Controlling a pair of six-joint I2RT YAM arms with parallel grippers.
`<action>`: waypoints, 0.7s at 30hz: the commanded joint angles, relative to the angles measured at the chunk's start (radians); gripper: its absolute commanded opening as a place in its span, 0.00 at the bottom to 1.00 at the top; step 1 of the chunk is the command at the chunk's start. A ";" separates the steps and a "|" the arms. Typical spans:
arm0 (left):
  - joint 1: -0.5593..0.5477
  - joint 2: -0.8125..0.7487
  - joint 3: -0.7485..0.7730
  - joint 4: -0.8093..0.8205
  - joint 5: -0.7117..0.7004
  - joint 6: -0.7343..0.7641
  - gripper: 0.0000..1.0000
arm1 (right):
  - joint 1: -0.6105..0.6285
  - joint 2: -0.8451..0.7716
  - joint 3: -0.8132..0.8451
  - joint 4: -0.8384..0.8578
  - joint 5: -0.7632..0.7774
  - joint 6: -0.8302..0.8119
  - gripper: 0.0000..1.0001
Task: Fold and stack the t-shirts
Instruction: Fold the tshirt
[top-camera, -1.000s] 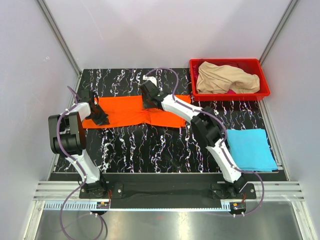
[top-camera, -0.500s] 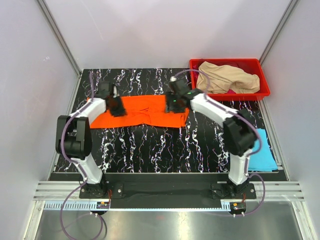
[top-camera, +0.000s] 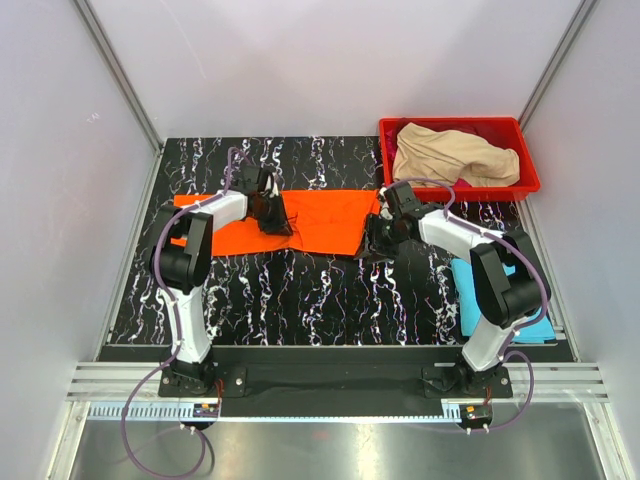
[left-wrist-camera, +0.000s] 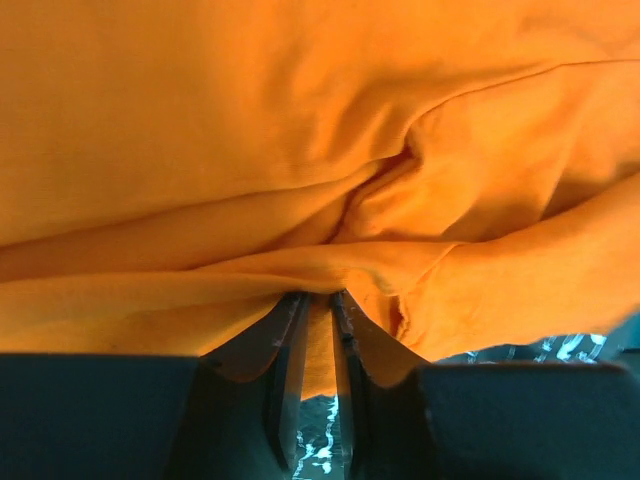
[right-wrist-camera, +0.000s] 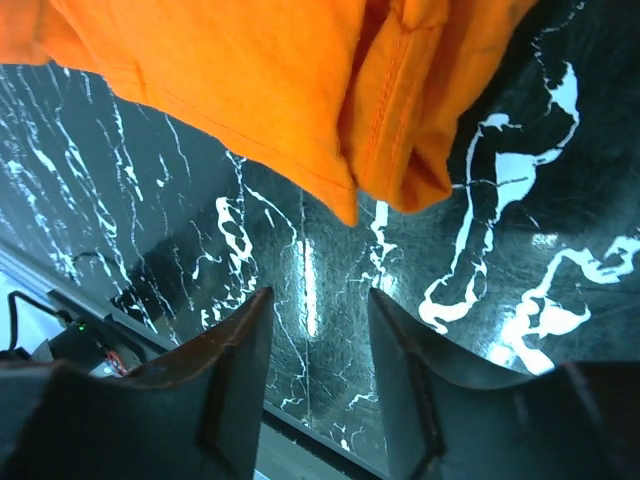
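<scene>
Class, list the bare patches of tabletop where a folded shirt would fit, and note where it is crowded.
Largest bare patch: the front centre of the table, between the orange t-shirt, the near edge and the light blue t-shirt. A narrower strip lies behind the orange t-shirt, left of the red bin. Crowded: the right side, from bin to blue t-shirt.

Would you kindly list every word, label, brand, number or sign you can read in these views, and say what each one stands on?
No text can be read in any view.
The orange t-shirt, the light blue t-shirt, the beige t-shirt and the red bin show no print, label or logo.
The small boards below the arm bases: any marking is too small to read.
</scene>
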 joint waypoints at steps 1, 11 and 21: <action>-0.015 -0.003 0.000 -0.008 0.014 -0.001 0.22 | -0.016 -0.025 -0.018 0.094 -0.086 0.026 0.49; -0.017 0.010 -0.005 -0.042 0.000 0.025 0.22 | -0.026 0.063 -0.027 0.177 -0.066 0.012 0.44; -0.017 0.010 -0.011 -0.069 -0.011 0.046 0.22 | -0.044 0.112 -0.002 0.196 -0.078 0.006 0.38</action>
